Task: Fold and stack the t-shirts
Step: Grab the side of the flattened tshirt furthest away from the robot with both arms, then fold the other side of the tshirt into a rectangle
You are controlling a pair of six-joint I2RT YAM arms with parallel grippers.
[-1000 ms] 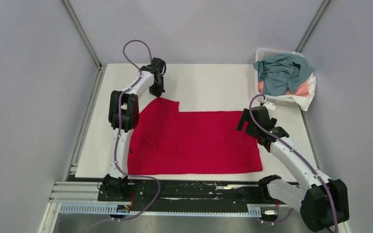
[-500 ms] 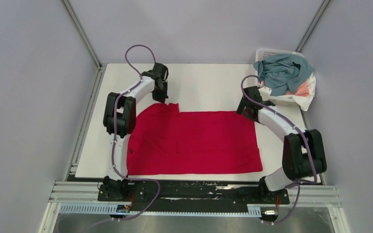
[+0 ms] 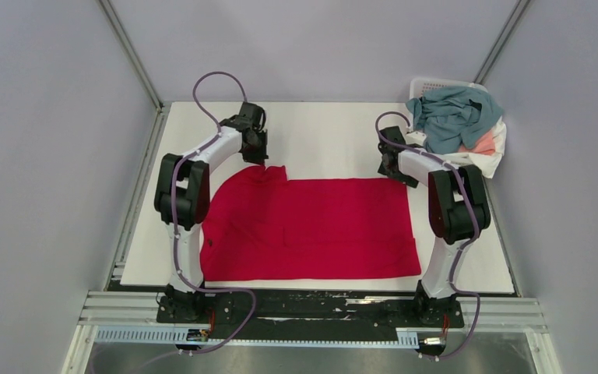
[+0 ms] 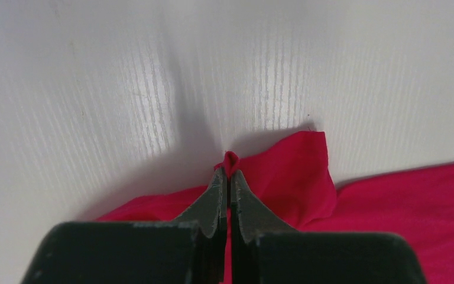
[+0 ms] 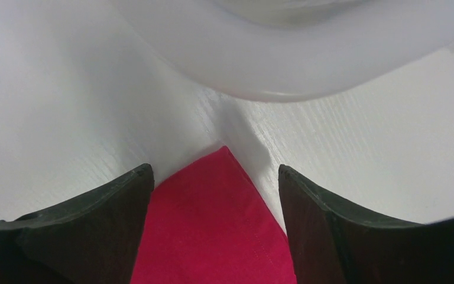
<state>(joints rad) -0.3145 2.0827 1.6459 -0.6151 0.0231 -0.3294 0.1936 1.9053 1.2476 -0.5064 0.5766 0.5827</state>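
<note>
The red t-shirt [image 3: 311, 227] lies spread flat on the table [image 3: 335, 132], to the near left of the basket [image 3: 424, 84], which holds the other shirts [image 3: 452, 117] in a loose heap. The left gripper [image 4: 229, 171] is clamped on a very small nip of red cloth at the shirt corner well apart from the basket; only a little bump of fabric shows past its tips, so my worry is that the cloth slides out once the arm lifts or drags. The right gripper [image 5: 214, 171] stands with its jaws apart, astride the shirt corner just beside the basket. That corner's point reaches barely past the fingertips, so closing from here could catch only the thin edge, or miss it and press on bare table. If one side lets go while the other pulls, the fold would likely come out skewed or bunched. Working so near the basket, the right arm might also knock its wall or snag the cloth hanging over its rim
</note>
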